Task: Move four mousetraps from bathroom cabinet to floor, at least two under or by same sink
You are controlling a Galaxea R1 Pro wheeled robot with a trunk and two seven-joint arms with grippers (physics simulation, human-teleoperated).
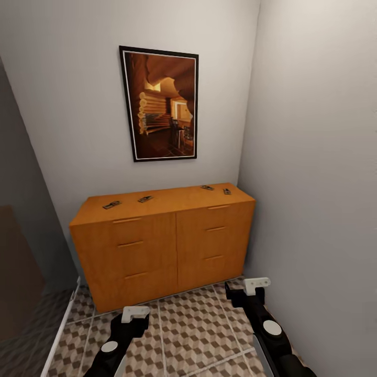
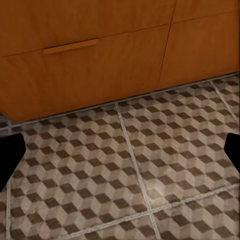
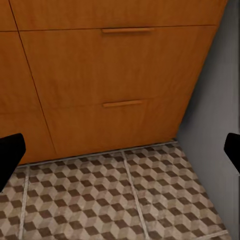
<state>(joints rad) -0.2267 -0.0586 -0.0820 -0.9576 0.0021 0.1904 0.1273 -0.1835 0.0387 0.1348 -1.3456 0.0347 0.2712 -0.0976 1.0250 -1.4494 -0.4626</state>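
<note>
Head view: both claws [image 1: 135, 313] [image 1: 256, 284] wide, empty.

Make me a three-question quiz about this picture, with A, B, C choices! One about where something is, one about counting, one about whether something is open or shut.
1. Where are the mousetraps?
A. On top of the cabinet
B. On the floor
C. In a gripper

2. How many mousetraps can you count?
A. Two
B. Four
C. Six

3. How are the cabinet drawers?
A. All shut
B. One pulled out
C. All pulled out

Answers:
1. A, they lie on the orange-brown top, two near each end.
2. B, two at the left, two at the right.
3. A, every drawer front sits flush.
</note>
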